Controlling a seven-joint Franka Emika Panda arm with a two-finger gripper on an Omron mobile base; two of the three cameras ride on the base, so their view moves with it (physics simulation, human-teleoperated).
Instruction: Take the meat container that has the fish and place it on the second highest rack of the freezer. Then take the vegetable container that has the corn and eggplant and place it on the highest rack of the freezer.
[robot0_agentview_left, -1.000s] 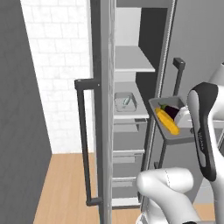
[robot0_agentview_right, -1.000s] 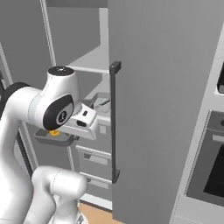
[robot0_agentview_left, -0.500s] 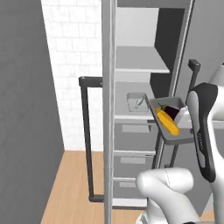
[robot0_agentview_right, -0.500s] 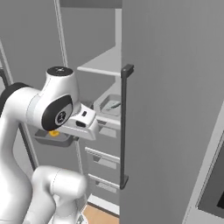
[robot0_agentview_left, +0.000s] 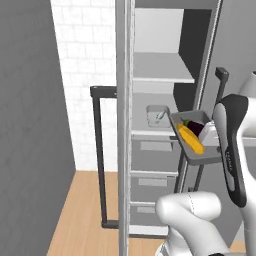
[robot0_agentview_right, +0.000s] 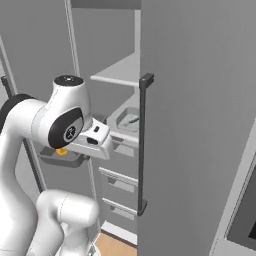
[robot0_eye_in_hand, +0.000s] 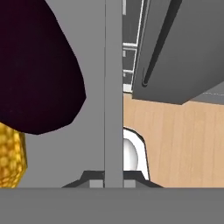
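I've got the pincer (robot0_eye_in_hand: 113, 177) clamped on the tray's rim (robot0_eye_in_hand: 113, 87); one corn (robot0_agentview_left: 190, 139), one eggplant (robot0_agentview_left: 196, 127) inside.

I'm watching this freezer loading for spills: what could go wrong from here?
1. The vegetable container is held by one edge, jaws shut on its wall; if it tilts, the corn and eggplant could slide out.
2. It hangs beside the freezer's frame, level with the fish tray's shelf, below the highest rack; lifting it could clip the frame or that rack's edge.
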